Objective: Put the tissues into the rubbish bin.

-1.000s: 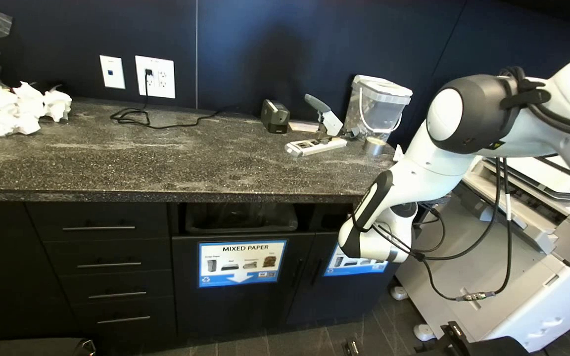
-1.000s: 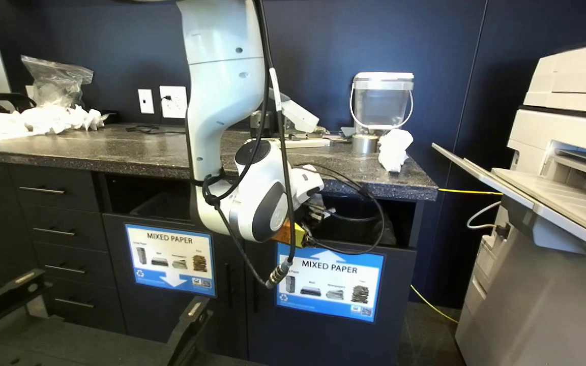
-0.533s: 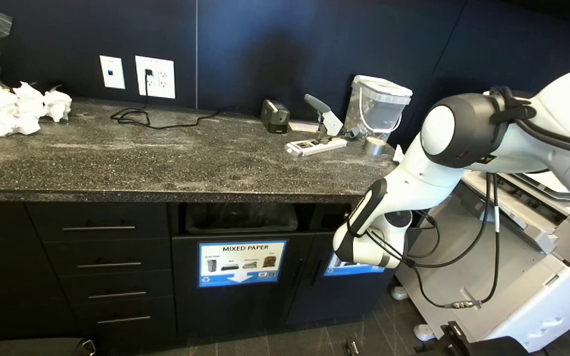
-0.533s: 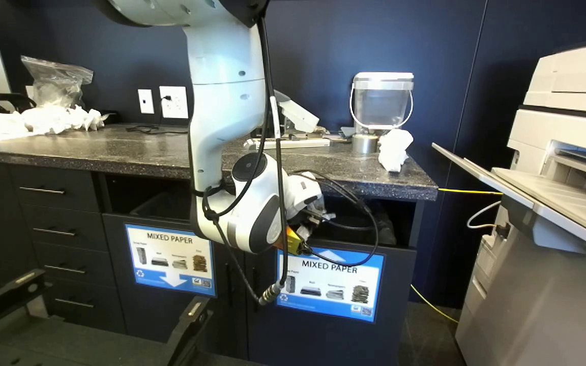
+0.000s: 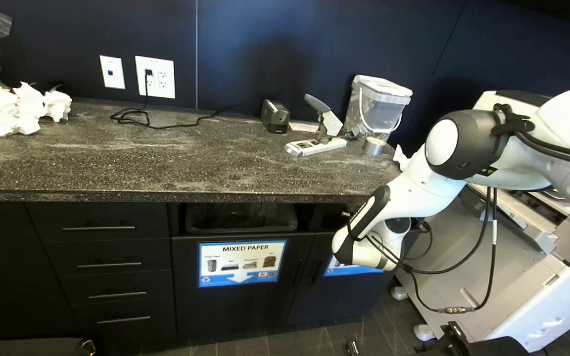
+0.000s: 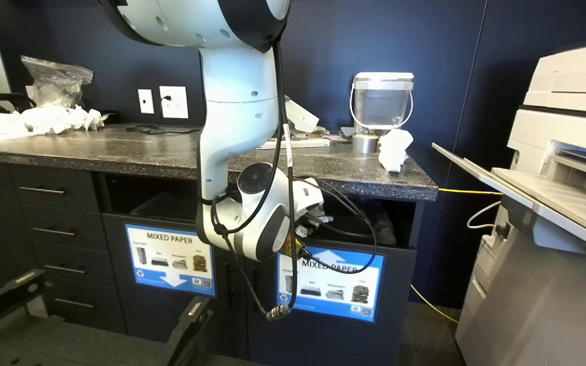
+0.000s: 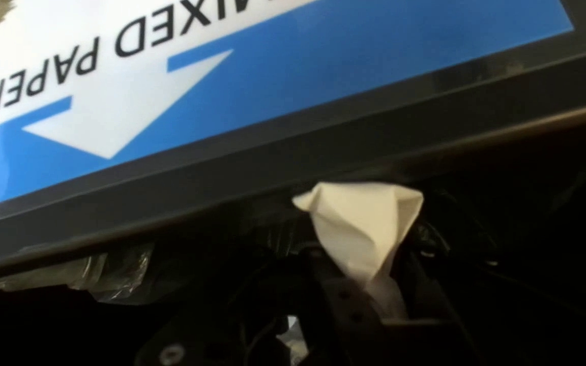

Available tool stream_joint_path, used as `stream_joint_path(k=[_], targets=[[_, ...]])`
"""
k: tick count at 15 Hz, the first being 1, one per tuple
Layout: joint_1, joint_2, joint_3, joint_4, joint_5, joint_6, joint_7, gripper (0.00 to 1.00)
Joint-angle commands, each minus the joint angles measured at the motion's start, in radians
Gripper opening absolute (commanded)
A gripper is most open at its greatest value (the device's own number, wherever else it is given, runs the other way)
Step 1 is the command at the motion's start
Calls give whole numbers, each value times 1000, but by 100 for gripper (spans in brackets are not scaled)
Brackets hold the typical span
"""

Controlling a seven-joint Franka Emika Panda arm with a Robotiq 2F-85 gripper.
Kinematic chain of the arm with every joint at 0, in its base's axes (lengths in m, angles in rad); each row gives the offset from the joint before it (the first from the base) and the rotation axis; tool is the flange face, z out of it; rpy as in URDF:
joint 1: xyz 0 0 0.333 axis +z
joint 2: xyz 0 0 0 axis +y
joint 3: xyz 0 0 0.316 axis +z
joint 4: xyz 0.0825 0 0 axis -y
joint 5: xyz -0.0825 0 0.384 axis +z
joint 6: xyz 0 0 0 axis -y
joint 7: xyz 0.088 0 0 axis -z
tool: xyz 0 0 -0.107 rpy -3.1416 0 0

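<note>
A crumpled white tissue (image 7: 361, 218) sticks out between the dark fingers of my gripper (image 7: 369, 262), which is shut on it. In an exterior view my gripper (image 6: 316, 223) is partly hidden by the wrist and cables, at the opening of the right-hand bin (image 6: 379, 229) under the counter. The wrist view shows the tissue just inside the bin's front edge (image 7: 222, 203), above a dark liner. One tissue (image 6: 394, 150) lies on the counter's right end; it also shows in an exterior view (image 5: 400, 158). A tissue pile (image 5: 18, 109) lies at the far left, also seen here (image 6: 51, 119).
The countertop (image 5: 166, 163) overhangs the bin opening. A stapler (image 5: 317, 146), tape roll (image 5: 374, 146) and clear bucket (image 5: 376, 109) stand on it. A printer (image 6: 542, 203) stands to the right. A left-hand bin (image 5: 240, 217) sits beside the gripper's bin. Cables hang from the wrist.
The arm has come down, and its wrist sits slightly lower at the right-hand bin opening. In an exterior view the forearm has also shifted a little right. The tissues on the counter have not moved.
</note>
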Motion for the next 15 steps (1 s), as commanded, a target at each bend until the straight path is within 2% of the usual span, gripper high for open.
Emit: stream_joint_path(k=[1,3,8,11,15], targets=[[-20,51,21,81,-41,33,21,42],[-28,52,26,92,-54,27,24,42],[-25,60,30,100,-82,25,17,80],[-24,55,26,92,-103,19,10,99],[-28,18,8,46,-169,-16,-15,100]])
